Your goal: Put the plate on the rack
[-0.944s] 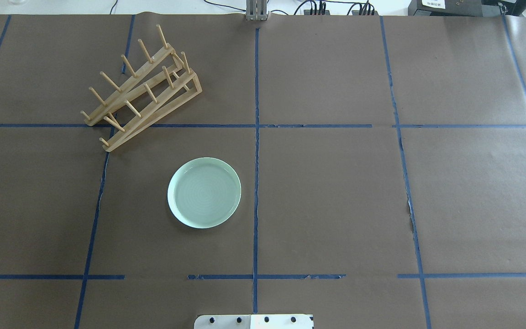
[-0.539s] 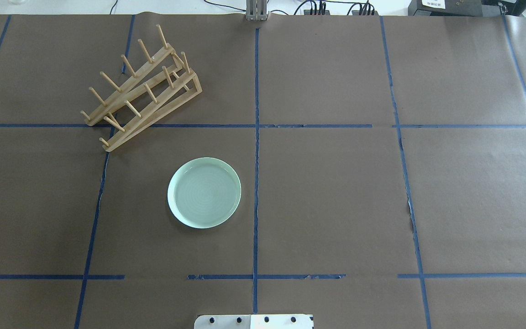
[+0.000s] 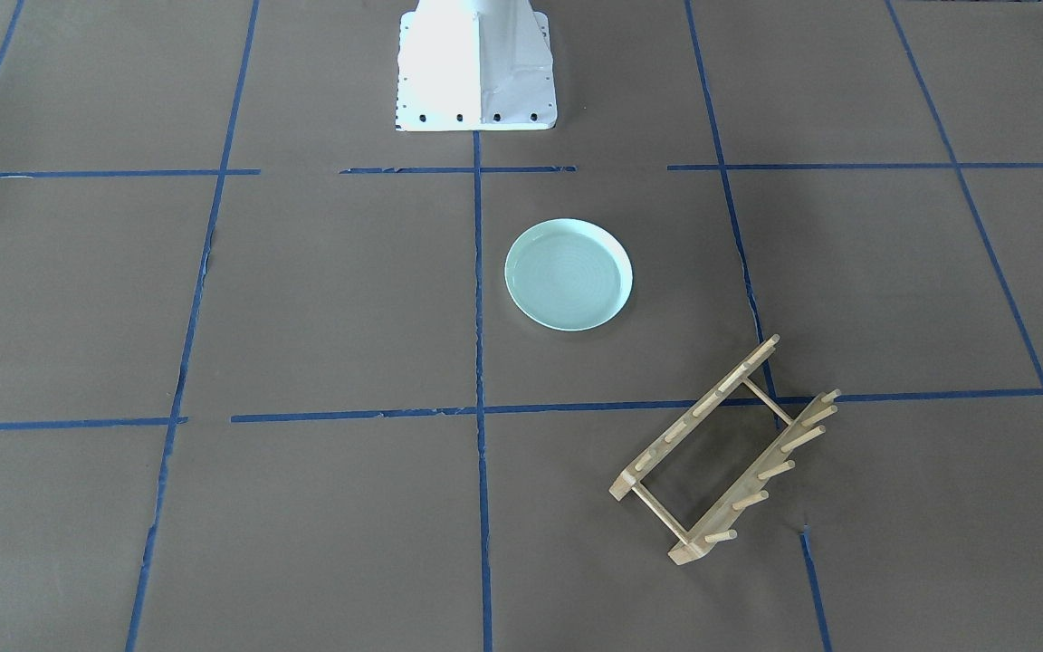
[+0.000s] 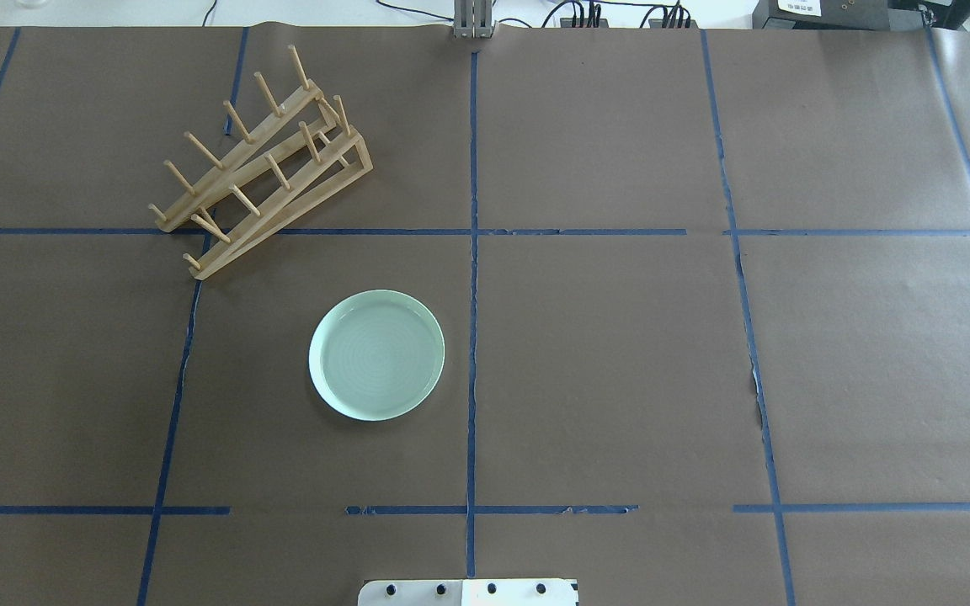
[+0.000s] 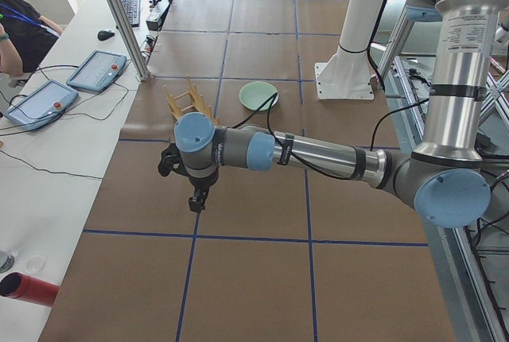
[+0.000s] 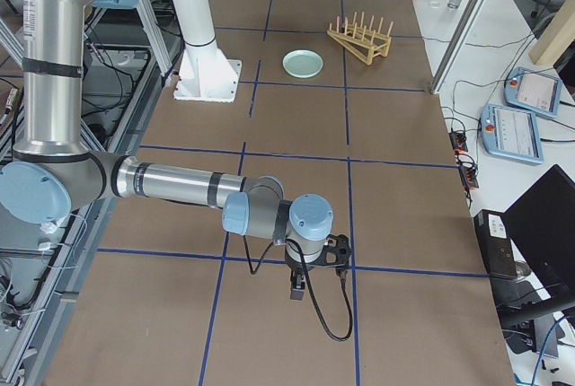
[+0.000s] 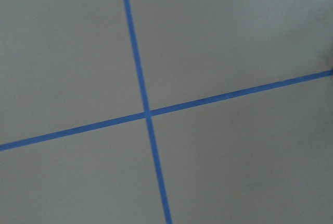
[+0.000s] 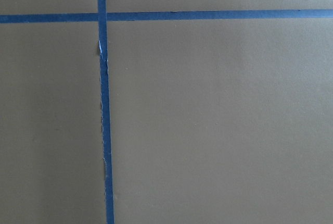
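The pale mint-green plate (image 4: 376, 354) lies flat on the brown table cover, left of the middle tape line; it also shows in the front view (image 3: 569, 274). The wooden rack (image 4: 241, 156) stands slanted at the far left, apart from the plate, and holds nothing (image 3: 693, 418). My left gripper (image 5: 195, 199) hangs over the table's left end, far from both. My right gripper (image 6: 296, 292) hangs over the table's right end. Both show only in the side views, so I cannot tell if they are open or shut. The wrist views show only paper and tape.
Blue tape lines (image 4: 472, 252) divide the brown cover into squares. The white robot base (image 3: 476, 72) stands at the near edge. Operator tablets (image 5: 95, 70) and cables lie on a side bench along the far edge, with a red cylinder (image 5: 28, 288).
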Available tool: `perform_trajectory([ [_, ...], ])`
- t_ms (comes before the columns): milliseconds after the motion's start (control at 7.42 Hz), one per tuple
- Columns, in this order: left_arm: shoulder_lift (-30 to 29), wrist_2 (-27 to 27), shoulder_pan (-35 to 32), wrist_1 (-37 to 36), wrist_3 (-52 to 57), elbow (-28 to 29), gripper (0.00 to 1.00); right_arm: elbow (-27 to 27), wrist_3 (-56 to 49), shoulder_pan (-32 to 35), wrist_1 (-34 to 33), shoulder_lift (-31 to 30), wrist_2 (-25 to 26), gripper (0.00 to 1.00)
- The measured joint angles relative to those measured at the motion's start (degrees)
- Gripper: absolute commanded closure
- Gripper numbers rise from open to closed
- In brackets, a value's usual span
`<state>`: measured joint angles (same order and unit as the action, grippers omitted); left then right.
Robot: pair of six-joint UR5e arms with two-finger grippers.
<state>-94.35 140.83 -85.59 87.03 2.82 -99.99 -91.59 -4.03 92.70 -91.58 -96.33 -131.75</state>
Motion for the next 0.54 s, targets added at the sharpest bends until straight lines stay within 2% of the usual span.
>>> perform_trajectory([
  [270,-3.35,0.23,6.31,0.52,-14.59,-4.86,0.0,-0.01,0.01,-0.03,0.0,0.0,0.0,0.0],
  [539,-11.12,-1.59,14.3,0.69,-32.45,-7.9,0.0,0.0,-0.01,-0.01,0.0,0.0,0.0,0.0],
])
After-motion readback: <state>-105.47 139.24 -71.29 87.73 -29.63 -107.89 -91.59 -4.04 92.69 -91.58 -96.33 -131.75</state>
